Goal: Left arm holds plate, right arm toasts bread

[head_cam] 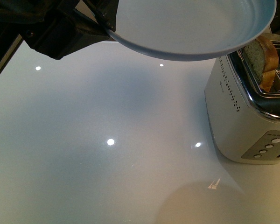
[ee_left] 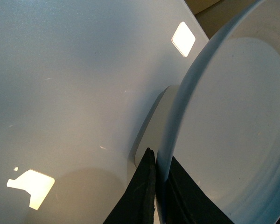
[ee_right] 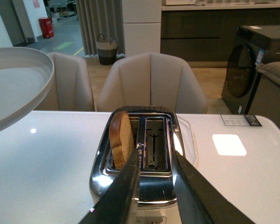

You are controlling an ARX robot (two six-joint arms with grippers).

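The left gripper (ee_left: pixel 160 173) had its two dark jaws closed on the rim of the plate (ee_left: pixel 233 126), one finger (ee_left: pixel 142 196) under the rim and the other over it, so that the plate was carried clear of the table (head_cam: pixel 84 140) and cast a soft shadow on the glossy white top. In the front view the plate appeared at the far centre, held by its left edge, and its right edge overlapped the far top of the toaster (head_cam: pixel 238 107). The right gripper (ee_right: pixel 155 156) had its jaws apart, poised over the near end of the toaster's chrome top, one finger (ee_right: pixel 123 191) on each side of the empty slot and neither seen to touch it. The bread (ee_right: pixel 121 137) stood upright in the slot on the plate's side, just beyond that finger's tip, its rounded crust rising above the chrome; the other slot showed only its wire cage. The toaster stood at the right of the table, its row of buttons on the near face. The plate rim lay between the front camera and part of the bread. Beyond the far edge of the table stood two pale chairs (ee_right: pixel 151 84), and further off a woven basket (ee_right: pixel 107 49) and a dark appliance (ee_right: pixel 252 65).
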